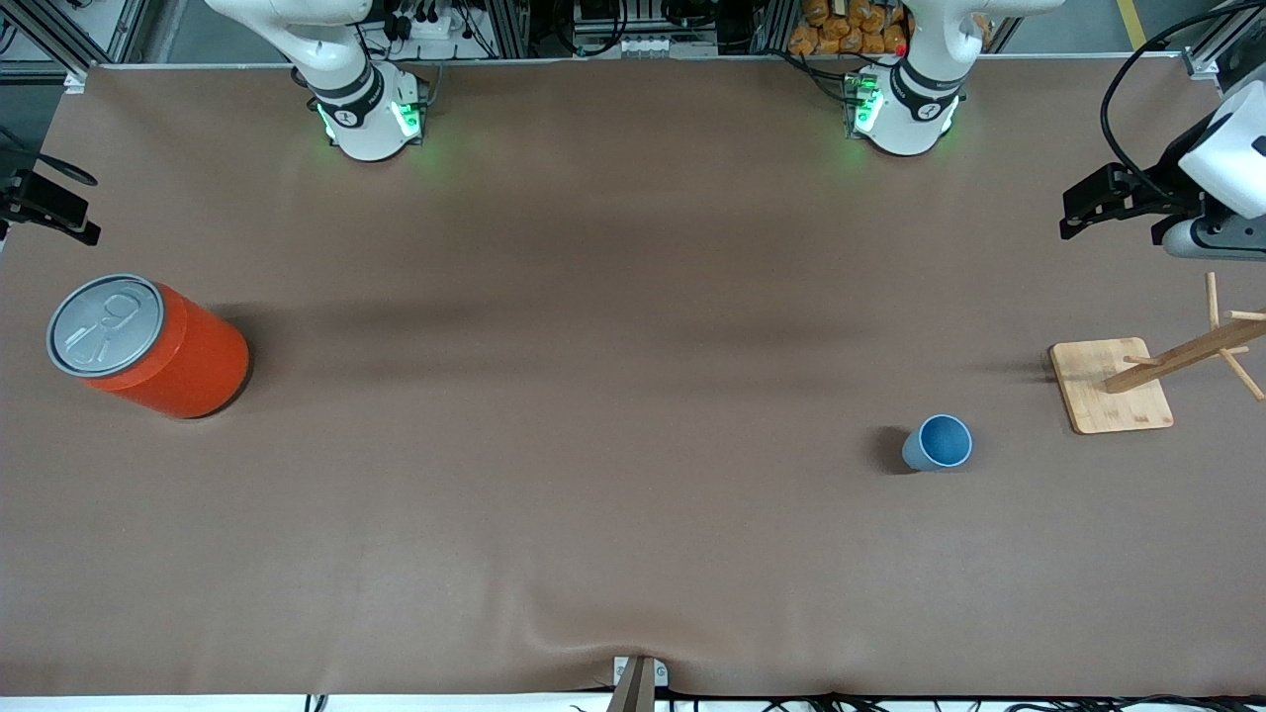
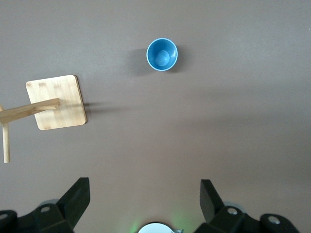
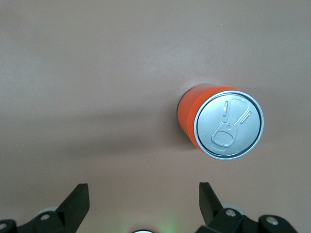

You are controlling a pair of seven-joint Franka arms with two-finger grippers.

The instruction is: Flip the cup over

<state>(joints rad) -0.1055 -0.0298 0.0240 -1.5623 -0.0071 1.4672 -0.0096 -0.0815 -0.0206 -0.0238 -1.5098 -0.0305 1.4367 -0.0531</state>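
The small light-blue cup (image 1: 938, 442) stands upright on the brown table, its mouth up, toward the left arm's end. It also shows in the left wrist view (image 2: 162, 54), with its darker blue inside visible. My left gripper (image 2: 145, 183) is open and empty, high over the table near its own base and well apart from the cup. My right gripper (image 3: 143, 187) is open and empty, high over the table near its own base. Both grippers show in the front view, at its side edges.
A large orange can (image 1: 148, 346) with a grey pull-tab lid stands toward the right arm's end, seen also in the right wrist view (image 3: 221, 122). A wooden stand with pegs on a square base (image 1: 1110, 384) stands beside the cup, seen also in the left wrist view (image 2: 57, 102). My black grippers are at both table ends.
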